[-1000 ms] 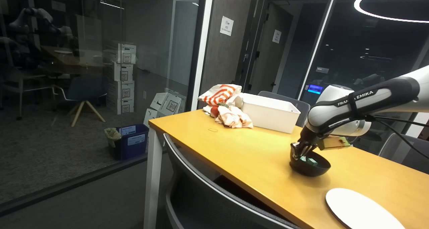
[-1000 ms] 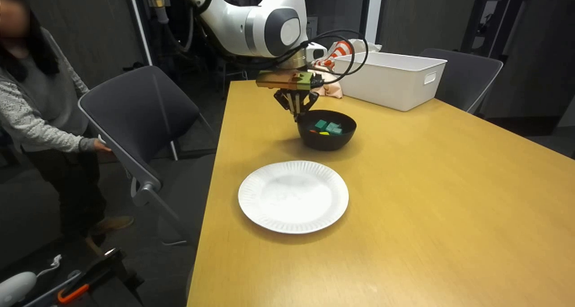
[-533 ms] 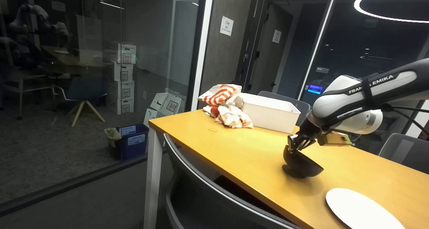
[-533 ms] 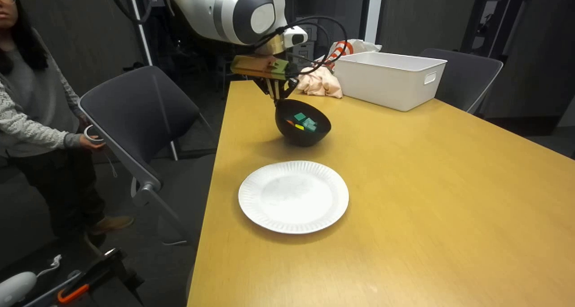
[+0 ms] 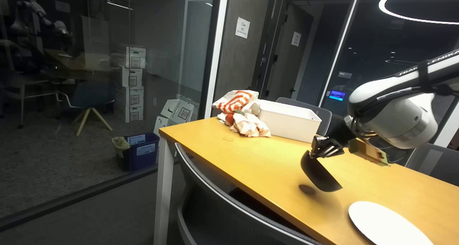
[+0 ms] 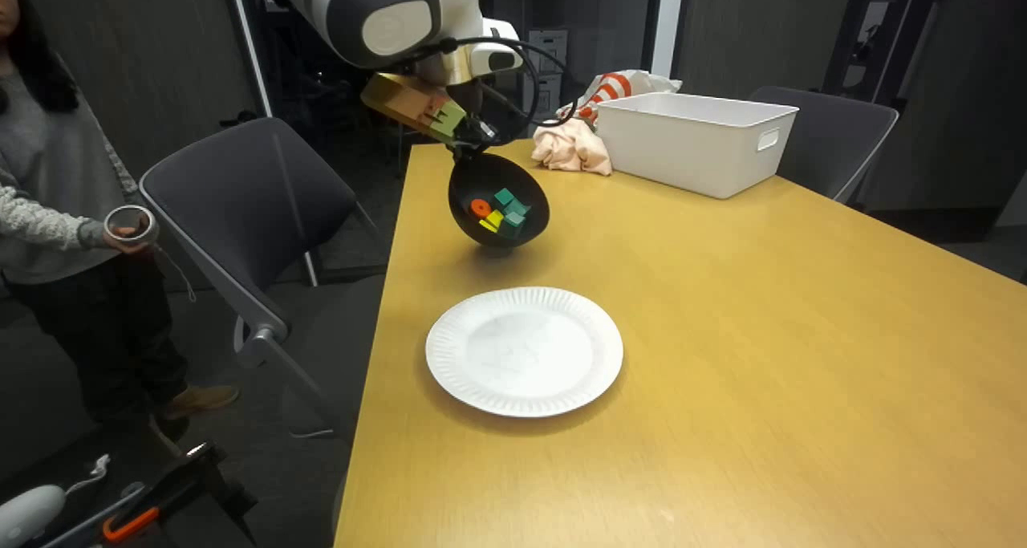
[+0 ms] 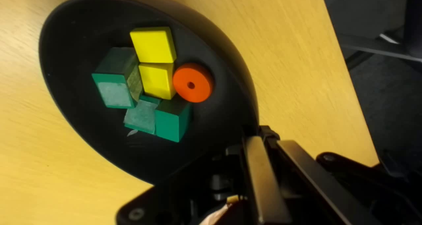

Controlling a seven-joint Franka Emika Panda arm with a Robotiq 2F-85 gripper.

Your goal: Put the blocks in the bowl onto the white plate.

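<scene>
- the gripper (image 5: 312,154) pinches the tilted bowl (image 6: 481,179) by its rim.
- in the bowl lie green blocks (image 7: 167,123), yellow blocks (image 7: 153,46), one orange disc (image 7: 194,86).
- the white plate (image 6: 523,354) lies near, on the table (image 6: 762,371).
- beside the pink cloth (image 6: 573,148) stands a white box (image 6: 682,151).
- a chair (image 6: 253,187) is between person (image 6: 48,179) and table.

Tbl (image 6: 762,355) bright w/ soft shadow (image 6: 496,268), bkgd (image 6: 770,42) dim.

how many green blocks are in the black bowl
3 visible in the wrist view, all inside the black bowl: the left green block, the middle green block and the right green block. More could hide beneath.
</scene>
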